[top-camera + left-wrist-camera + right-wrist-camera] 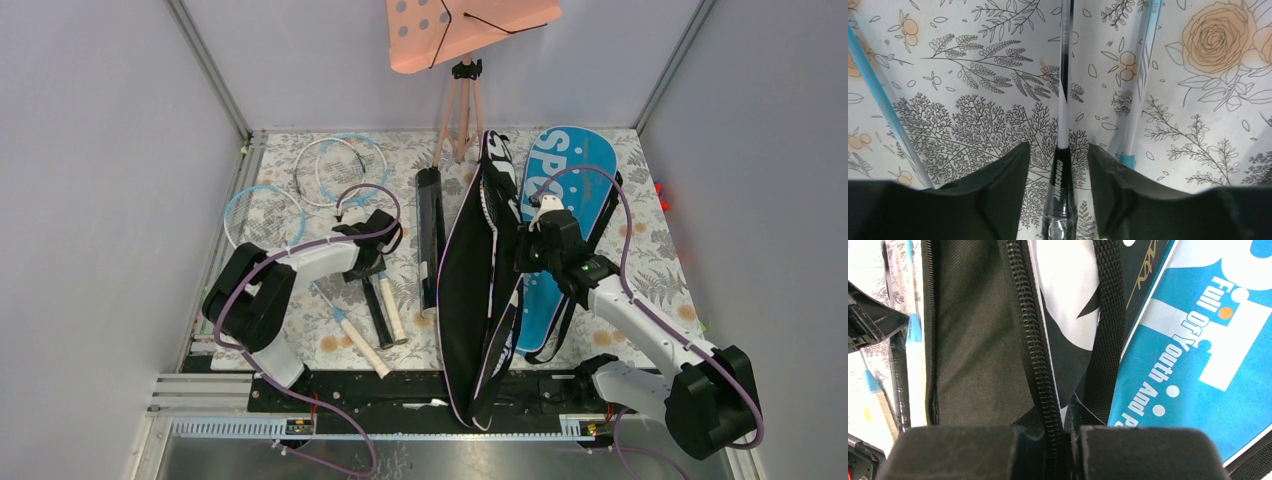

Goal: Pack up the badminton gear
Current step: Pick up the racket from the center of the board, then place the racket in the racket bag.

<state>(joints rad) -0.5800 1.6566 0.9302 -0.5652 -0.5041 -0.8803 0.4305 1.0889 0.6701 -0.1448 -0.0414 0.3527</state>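
Several rackets lie on the flowered mat at the left, their hoops point(262, 214) toward the back and their handles point(384, 312) toward me. My left gripper point(372, 250) hangs low over them. It is open, and its fingers point(998, 192) straddle a black racket shaft point(1062, 172) without touching it. A black tube point(430, 240) lies beside the rackets. The black bag point(480, 290) stands open in the middle, next to the blue SPORT bag point(565, 200). My right gripper point(533, 245) is shut on the black bag's zipper edge point(1040, 365), holding it up.
A pink perforated board point(470, 28) on a tripod point(460, 110) stands at the back centre. Grey walls close in on both sides. A black rail point(380, 395) runs along the near edge. A light-blue racket shaft point(1135, 115) lies just right of my left fingers.
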